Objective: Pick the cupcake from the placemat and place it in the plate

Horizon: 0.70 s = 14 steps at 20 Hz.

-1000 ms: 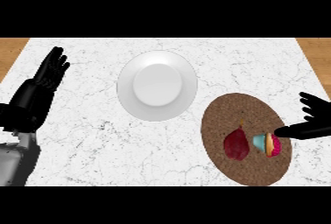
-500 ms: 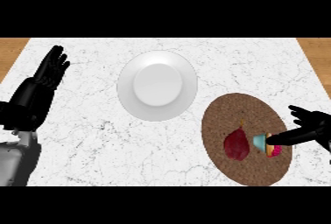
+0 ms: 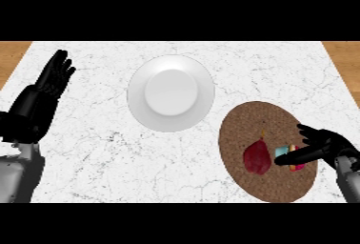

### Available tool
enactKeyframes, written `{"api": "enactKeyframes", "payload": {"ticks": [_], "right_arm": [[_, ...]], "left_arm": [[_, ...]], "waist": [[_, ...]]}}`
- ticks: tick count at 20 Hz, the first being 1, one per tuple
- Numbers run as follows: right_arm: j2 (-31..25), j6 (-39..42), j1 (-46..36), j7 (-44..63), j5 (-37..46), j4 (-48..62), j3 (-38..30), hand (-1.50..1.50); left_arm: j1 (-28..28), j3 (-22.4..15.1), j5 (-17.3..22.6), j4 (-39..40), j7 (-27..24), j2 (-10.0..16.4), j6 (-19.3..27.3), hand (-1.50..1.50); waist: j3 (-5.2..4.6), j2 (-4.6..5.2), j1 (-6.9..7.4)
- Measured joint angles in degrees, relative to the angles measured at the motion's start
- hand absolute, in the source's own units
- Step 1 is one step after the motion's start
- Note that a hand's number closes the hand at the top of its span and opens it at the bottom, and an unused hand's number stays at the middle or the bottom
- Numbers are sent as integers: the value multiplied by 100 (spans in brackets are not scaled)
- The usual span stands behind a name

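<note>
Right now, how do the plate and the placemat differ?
The plate is white and smooth; the placemat is brown and textured. The plate holds nothing, while the placemat carries the cupcake and a dark red item. The plate lies mid-counter; the placemat lies at the right, partly under the right hand. Both are round, lie flat on the marble counter, and do not touch.

Right hand [image 3: 325,148] shifted toward view's lower edge, now overlapping cupcake [image 3: 283,151]

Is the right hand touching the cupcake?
Cannot tell. In the head view the right hand overlaps the cupcake from above, and that steep angle hides any contact or gap.
</note>
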Motion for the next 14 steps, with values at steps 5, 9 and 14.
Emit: {"api": "enactKeyframes", "payload": {"ticks": [5,9,14], "right_arm": [[264,104,-17,-39,232,177,-58,-150],[367,228,-95,-130,458,429,18,150],[387,-305,-36,-655,1235,577,-46,150]], "left_arm": [[81,48,-126,-87,-4,-130,-61,0],[6,146,-91,-75,51,-109,-176,0],[-8,194,-153,37,-41,-135,-214,0]], "waist": [[-31,-24,3],[-89,-62,6],[-124,-74,-29]]}}
